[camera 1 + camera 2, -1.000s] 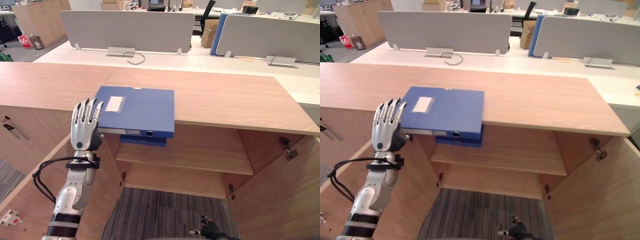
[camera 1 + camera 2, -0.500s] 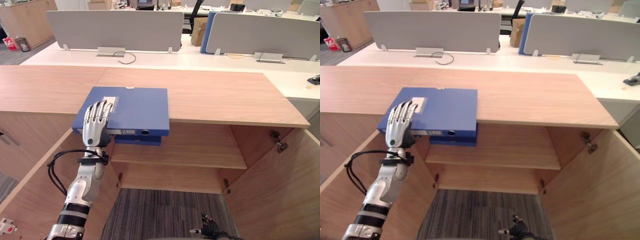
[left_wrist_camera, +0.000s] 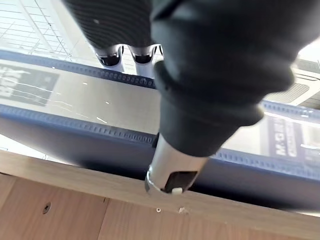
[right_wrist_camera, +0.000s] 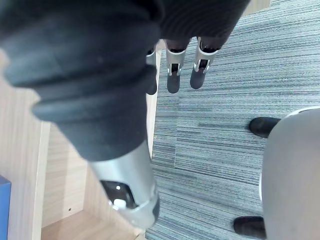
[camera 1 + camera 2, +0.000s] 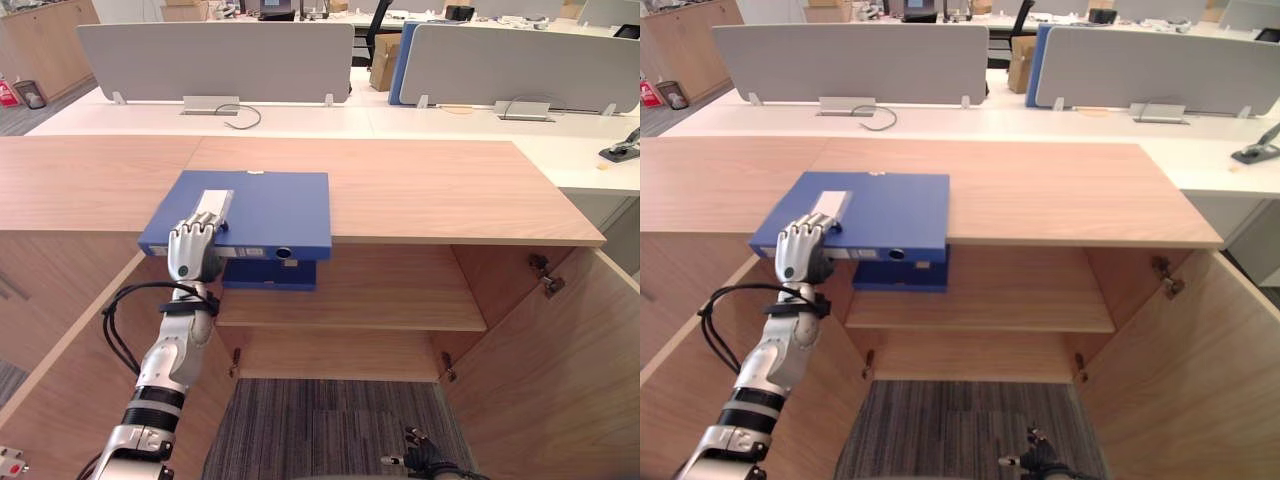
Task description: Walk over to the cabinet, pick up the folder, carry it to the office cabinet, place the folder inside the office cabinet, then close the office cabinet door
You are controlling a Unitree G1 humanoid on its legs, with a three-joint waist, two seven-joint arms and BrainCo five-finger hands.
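A flat, rectangular blue folder (image 5: 262, 203) with a white label (image 5: 212, 205) is seen lying on the smooth wood-grain cabinet top (image 5: 430, 190). Its spine is turned to the front edge, and a round metal-rimmed hole (image 5: 283, 254) is set in it. The left hand (image 5: 192, 252) is clamped on the folder's near left corner: silver fingers (image 3: 111, 54) are hooked over the upper face beside the label, and the thumb (image 3: 167, 170) is laid down across the bead-edged spine towards the wooden edge. How far the fingers reach over the top is hidden by the dark ribbed cover in the wrist view. The right door (image 5: 560, 380) is stood open and cut off by the frame, and a plain wooden shelf (image 5: 380, 295) is shown inside. On the shelf, a second blue object (image 5: 270, 277) is half hidden under the top and cannot be made out. The right hand (image 4: 172, 80) is hung over striped grey carpet (image 4: 220, 115), its fingers loosely straight and apart, with nothing held
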